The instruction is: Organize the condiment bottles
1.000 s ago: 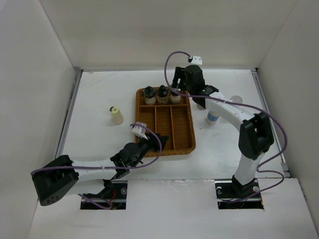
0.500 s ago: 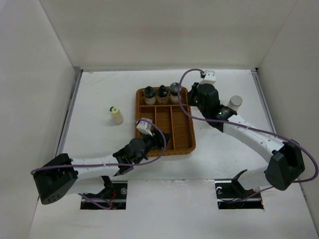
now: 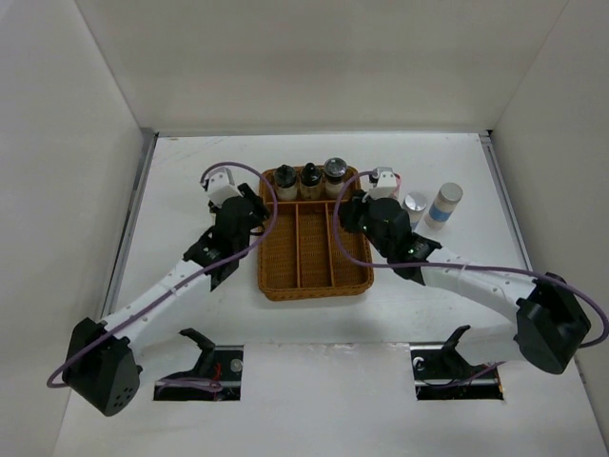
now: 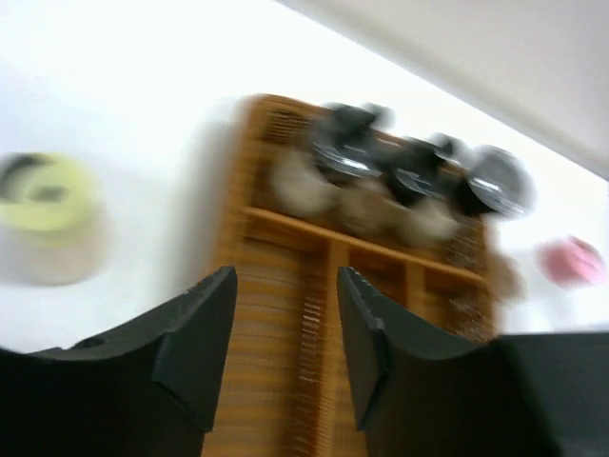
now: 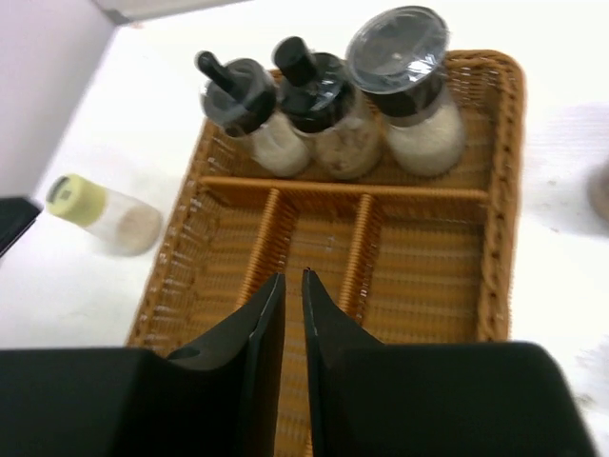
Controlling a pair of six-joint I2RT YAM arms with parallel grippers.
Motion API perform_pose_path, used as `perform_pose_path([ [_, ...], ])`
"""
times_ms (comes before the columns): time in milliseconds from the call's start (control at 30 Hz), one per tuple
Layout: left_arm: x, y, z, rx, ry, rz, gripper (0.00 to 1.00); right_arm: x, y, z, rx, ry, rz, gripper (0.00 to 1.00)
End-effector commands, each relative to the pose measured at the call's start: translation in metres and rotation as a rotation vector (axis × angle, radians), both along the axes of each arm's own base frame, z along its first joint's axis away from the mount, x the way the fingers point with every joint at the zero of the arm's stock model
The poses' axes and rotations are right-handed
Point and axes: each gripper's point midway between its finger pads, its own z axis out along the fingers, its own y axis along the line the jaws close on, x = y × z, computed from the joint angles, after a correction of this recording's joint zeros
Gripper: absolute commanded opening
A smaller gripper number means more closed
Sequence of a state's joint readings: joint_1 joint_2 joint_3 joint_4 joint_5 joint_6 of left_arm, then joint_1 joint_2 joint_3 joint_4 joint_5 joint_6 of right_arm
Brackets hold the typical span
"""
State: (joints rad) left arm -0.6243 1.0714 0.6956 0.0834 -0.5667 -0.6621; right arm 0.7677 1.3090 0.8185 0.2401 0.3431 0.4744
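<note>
Three dark-capped condiment bottles (image 3: pixel 310 179) (image 5: pixel 319 105) stand in the back row of the wicker tray (image 3: pixel 314 276). A yellow-capped bottle (image 5: pixel 100 214) (image 4: pixel 48 214) stands on the table left of the tray; my left arm hides it in the top view. Two silver-capped bottles (image 3: pixel 416 205) (image 3: pixel 443 205) stand right of the tray. A blurred pink cap (image 4: pixel 571 262) shows beyond the tray's right side. My left gripper (image 3: pixel 255 214) (image 4: pixel 285 286) hangs open over the tray's left edge, empty. My right gripper (image 3: pixel 347 217) (image 5: pixel 293 278) is shut above the middle compartments, holding nothing.
The tray's three long front compartments (image 5: pixel 428 276) hold nothing. White walls close in the table on the left, back and right. The left arm lies across the table left of the tray, and the right arm stretches across its front right.
The right gripper moved away from the third dark-capped bottle in the back row, pulled back over the tray's middle and closed. The left arm swung from the tray's front to its left side.
</note>
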Motion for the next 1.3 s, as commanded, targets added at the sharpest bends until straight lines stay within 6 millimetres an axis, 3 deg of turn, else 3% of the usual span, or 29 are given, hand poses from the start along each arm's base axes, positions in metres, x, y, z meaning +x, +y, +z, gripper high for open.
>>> perform_pose_path([
  [0,0.003,0.055,-0.018,0.095,0.148,0.189,0.46,0.000,0.023,0.029,0.153,-0.083,0.062,0.21],
  [133,0.019,0.101,-0.030,0.136,0.199,0.324,0.52,-0.008,0.032,0.019,0.194,-0.112,0.096,0.21],
  [267,0.033,0.124,-0.046,0.140,0.236,0.371,0.55,-0.019,0.046,0.013,0.189,-0.131,0.154,0.21],
  [400,0.042,0.125,-0.051,0.124,0.243,0.335,0.59,-0.028,0.056,0.000,0.139,-0.172,0.196,0.24],
  [633,0.057,0.135,-0.059,0.167,0.253,0.325,0.62,-0.032,0.056,-0.003,0.141,-0.194,0.205,0.37],
  [833,0.074,0.123,-0.068,0.140,0.253,0.255,0.63,-0.033,0.055,-0.004,0.133,-0.194,0.206,0.39],
  [1000,0.083,0.122,-0.078,0.140,0.274,0.259,0.54,-0.034,0.054,-0.006,0.131,-0.192,0.206,0.41],
  [1100,0.082,0.121,-0.079,0.148,0.279,0.262,0.54,-0.034,0.055,-0.007,0.132,-0.186,0.209,0.41],
  [1267,0.062,0.120,-0.064,0.156,0.228,0.293,0.61,-0.033,0.059,-0.011,0.127,-0.175,0.216,0.41],
])
